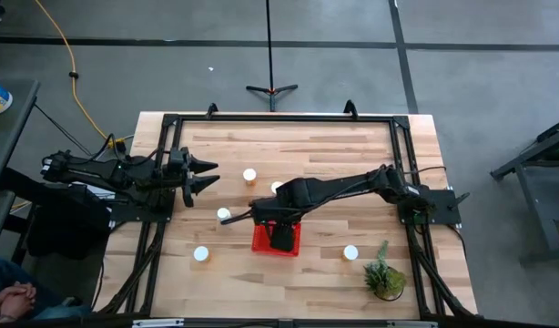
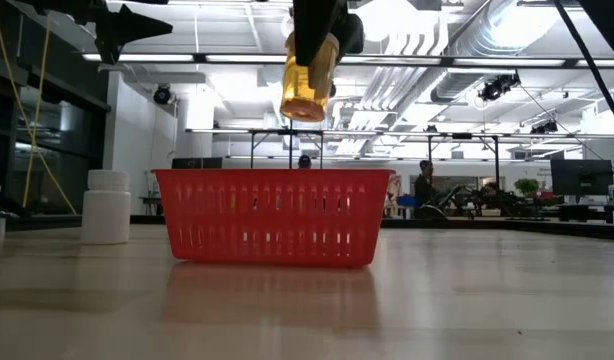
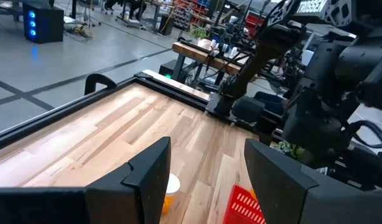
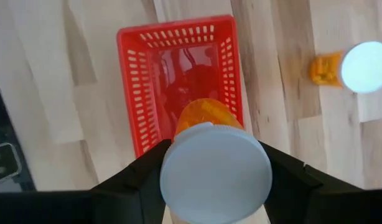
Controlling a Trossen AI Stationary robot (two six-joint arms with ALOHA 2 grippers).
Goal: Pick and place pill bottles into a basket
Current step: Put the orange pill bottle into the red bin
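My right gripper [image 4: 214, 180] is clamped on an amber pill bottle [image 2: 305, 85] by its white-capped end, hanging directly above the red basket [image 2: 277, 215], not touching it. Basket sits on the table [image 1: 307, 146] near the front middle, looks empty. Other bottles [image 1: 249, 175] stand scattered around it. My left gripper [image 1: 207, 175] waits at the left edge, fingers spread, holding nothing.

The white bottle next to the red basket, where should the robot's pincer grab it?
Probably from straight above, closing on the round cap or just below it. The white bottle stands upright beside the basket with open table around it. The left pincer is open and free; the right pincer holds an orange bottle.
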